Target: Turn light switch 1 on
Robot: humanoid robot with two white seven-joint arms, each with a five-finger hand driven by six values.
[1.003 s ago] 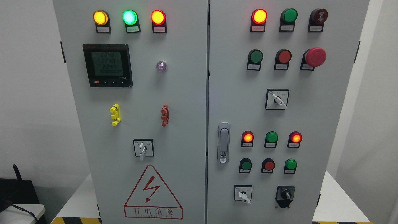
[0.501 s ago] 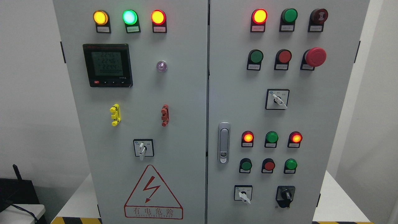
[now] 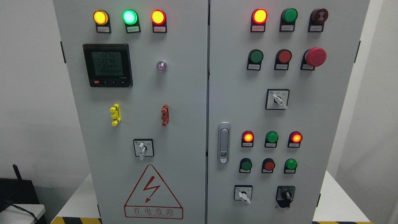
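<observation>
A grey two-door electrical cabinet [image 3: 186, 93] fills the view. Its right door carries three rotary switches: one at mid height [image 3: 277, 99], one at the lower left [image 3: 243, 193], and a black knob switch [image 3: 285, 195] beside that one. The left door has one white-handled rotary switch [image 3: 143, 148]. I cannot tell which is light switch 1. Green push buttons [image 3: 255, 56] [image 3: 246, 165] and red push buttons [image 3: 284, 56] [image 3: 269, 165] sit on the right door. Neither hand is in view.
Lit yellow [image 3: 100, 17], green [image 3: 129, 17] and red [image 3: 158, 16] lamps top the left door. A red emergency stop [image 3: 315, 57], a door handle [image 3: 223, 142], a digital meter [image 3: 108, 64] and a lightning warning sign [image 3: 153, 193] also show. A black device [image 3: 15, 193] stands at the lower left.
Only the meter's digits have changed. Nothing else has moved.
</observation>
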